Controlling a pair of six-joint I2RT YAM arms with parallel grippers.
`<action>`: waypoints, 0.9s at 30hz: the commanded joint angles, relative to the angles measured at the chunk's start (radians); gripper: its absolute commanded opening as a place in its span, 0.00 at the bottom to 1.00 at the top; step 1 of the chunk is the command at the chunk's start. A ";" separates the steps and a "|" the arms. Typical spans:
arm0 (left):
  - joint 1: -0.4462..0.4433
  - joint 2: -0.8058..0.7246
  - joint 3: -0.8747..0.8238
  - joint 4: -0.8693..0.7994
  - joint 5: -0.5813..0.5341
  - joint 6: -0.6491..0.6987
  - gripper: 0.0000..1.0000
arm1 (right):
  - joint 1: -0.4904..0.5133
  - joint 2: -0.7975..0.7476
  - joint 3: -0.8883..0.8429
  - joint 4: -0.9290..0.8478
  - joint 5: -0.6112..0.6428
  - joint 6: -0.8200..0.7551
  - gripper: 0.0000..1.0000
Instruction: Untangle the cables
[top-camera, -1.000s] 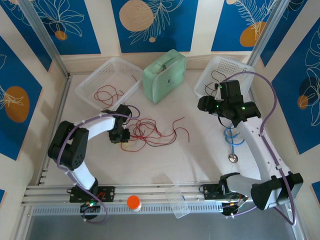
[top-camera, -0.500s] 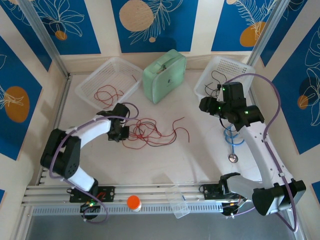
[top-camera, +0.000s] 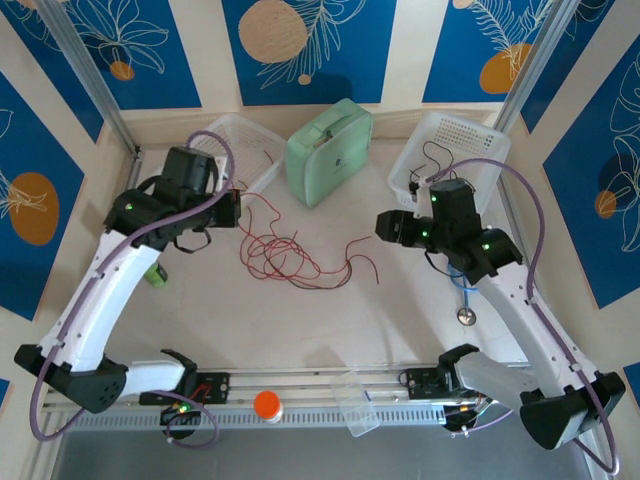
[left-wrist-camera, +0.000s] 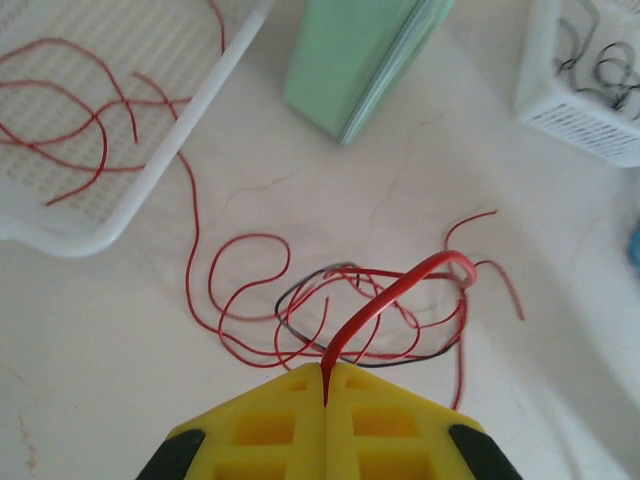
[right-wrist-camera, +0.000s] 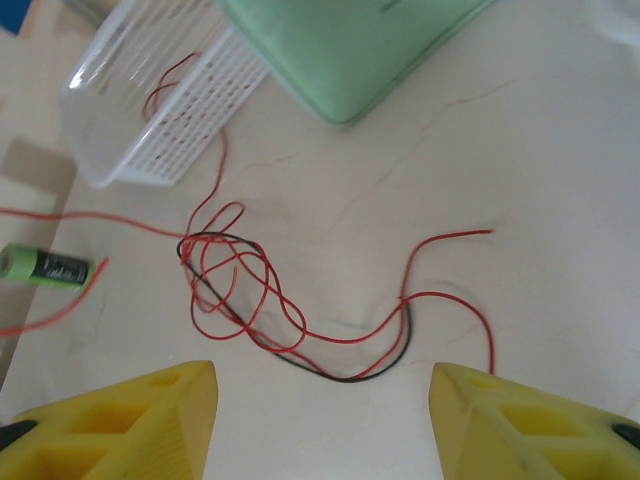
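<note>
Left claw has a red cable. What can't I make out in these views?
- Left wrist: the left claw, shut on the red cable, hides the tangle's near edge.
- Top: the tangle's crossings are too thin to sort.
- Right wrist: a red strand runs off the left edge, end unseen.
- Top: the right arm covers part of the stethoscope.

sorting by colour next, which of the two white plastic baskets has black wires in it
The white perforated basket at the back right: thin black wires lie in it, while the back-left basket holds red wires.
</note>
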 joint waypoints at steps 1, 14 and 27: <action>-0.004 0.025 0.124 -0.095 0.056 0.038 0.00 | 0.057 0.000 -0.027 0.070 -0.052 -0.035 0.59; -0.004 0.107 0.489 -0.138 0.197 0.032 0.00 | 0.247 0.208 -0.074 0.280 -0.073 -0.052 0.63; -0.004 0.108 0.508 -0.088 0.245 -0.003 0.00 | 0.527 0.513 0.067 0.330 0.299 0.325 0.72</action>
